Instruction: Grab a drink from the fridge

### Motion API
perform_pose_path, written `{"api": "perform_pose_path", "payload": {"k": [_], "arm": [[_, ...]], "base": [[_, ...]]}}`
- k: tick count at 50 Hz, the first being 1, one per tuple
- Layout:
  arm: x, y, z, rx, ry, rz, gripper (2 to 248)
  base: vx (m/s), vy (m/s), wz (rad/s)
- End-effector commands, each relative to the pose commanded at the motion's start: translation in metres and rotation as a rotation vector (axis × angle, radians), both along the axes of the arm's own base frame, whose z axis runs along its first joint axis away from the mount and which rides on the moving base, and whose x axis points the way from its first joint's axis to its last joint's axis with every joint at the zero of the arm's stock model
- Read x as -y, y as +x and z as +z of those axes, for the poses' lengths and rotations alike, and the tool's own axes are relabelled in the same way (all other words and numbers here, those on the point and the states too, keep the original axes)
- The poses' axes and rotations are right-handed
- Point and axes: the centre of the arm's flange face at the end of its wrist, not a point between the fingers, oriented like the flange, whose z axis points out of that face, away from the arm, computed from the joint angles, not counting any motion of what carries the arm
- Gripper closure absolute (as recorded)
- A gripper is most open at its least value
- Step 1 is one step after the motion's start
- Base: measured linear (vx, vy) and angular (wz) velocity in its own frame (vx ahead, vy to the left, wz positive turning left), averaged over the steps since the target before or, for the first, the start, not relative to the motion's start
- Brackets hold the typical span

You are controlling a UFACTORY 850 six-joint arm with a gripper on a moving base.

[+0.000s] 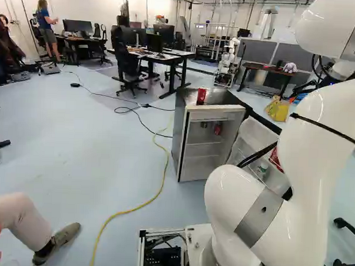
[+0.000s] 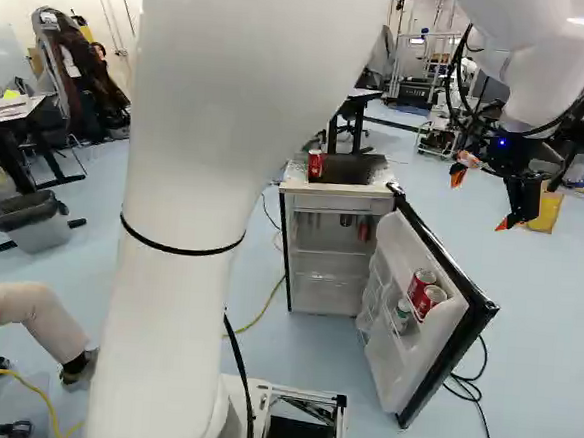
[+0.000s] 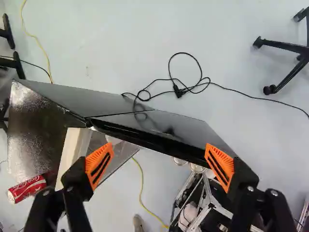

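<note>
Left base view: we find the fridge (image 1: 179,133) ahead, its door (image 1: 248,136) open toward the right. A red can (image 1: 201,96) stands upright on the fridge top, near the front edge. Two further cans (image 1: 218,129) show in the upper interior.

Right base view: we locate the hand (image 2: 481,200) above and to the right of the door. Two red cans (image 2: 432,301) and a green-and-white container (image 2: 403,312) occupy the door rack. We judge the step in hand to be the approach: access is open, no drink is held.

Wrist view: we read the hand as spread wide, gripping nothing; the door's edge passes beneath. The red can on top lies outside the finger gap. Next, we judge, the hand must travel left to a chosen can, clear the door and align before closing. White lettering marks that can; we do not transcribe it, and other labels are too small to read
</note>
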Motion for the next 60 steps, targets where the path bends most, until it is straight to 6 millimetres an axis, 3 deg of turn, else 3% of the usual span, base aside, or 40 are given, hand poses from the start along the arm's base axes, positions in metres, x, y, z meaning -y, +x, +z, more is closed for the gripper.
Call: {"api": "perform_pose_path", "payload": {"k": [17,60], "arm": [[0.011,0.003,-0.005,-0.001,0.003,-0.004,3],[0.028,0.013,-0.066,-0.050,0.079,-0.005,3]], "base": [[0.000,0.000,0.000],[0.000,0.000,0.000]]}}
